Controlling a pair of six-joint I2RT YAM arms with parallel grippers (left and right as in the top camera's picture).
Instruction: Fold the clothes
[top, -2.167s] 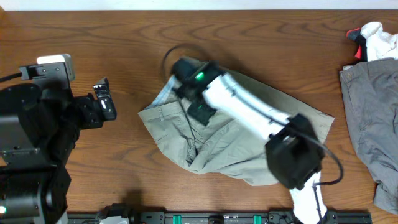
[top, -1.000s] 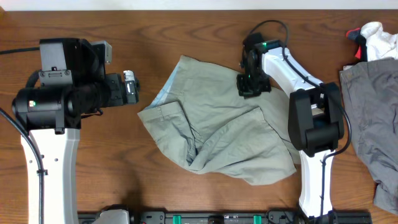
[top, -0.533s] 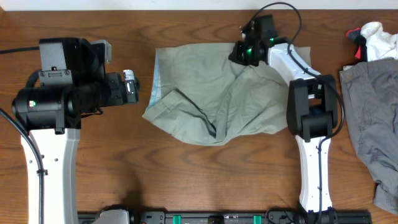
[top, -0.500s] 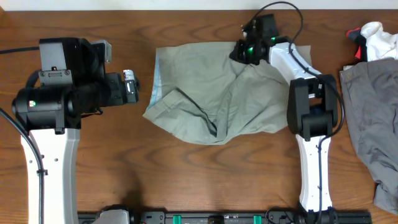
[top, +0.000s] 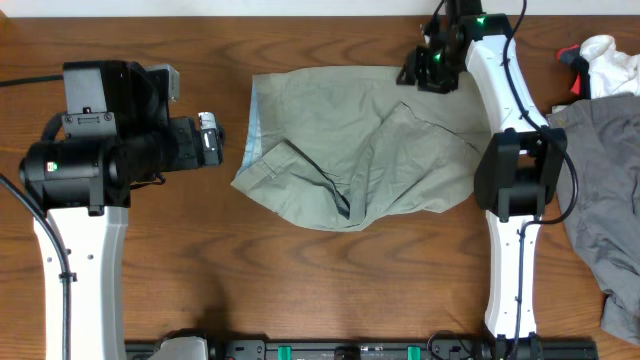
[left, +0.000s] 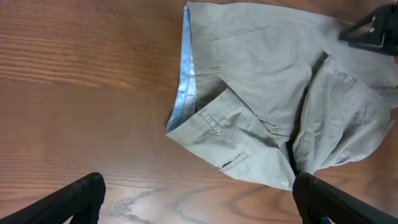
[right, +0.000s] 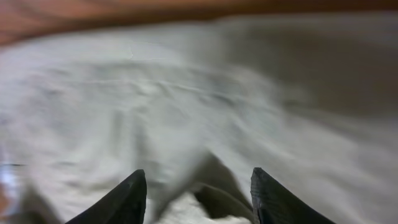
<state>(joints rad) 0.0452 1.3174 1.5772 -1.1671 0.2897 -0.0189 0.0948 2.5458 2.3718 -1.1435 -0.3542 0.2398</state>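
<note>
Overhead, you are looking at the khaki-green shorts (top: 350, 140) lying rumpled mid-table, long axis running left to right, with the blue-lined waistband edge facing your left gripper (top: 212, 140). That gripper is hovering just beside the waistband, its jaws standing wide apart. Your right gripper (top: 430, 70) is sitting over the far right corner, jaws parted and apparently gripping nothing. One waistband corner is lying doubled over, and the cloth is creasing diagonally.

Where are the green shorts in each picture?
Overhead: shorts spread across the middle, nearer the top.
Left wrist: upper right.
Right wrist: blurry, filling nearly the whole picture.
Landmark: the pale blue waistband lining along the shorts' left edge, seen in overhead and left wrist.
</note>
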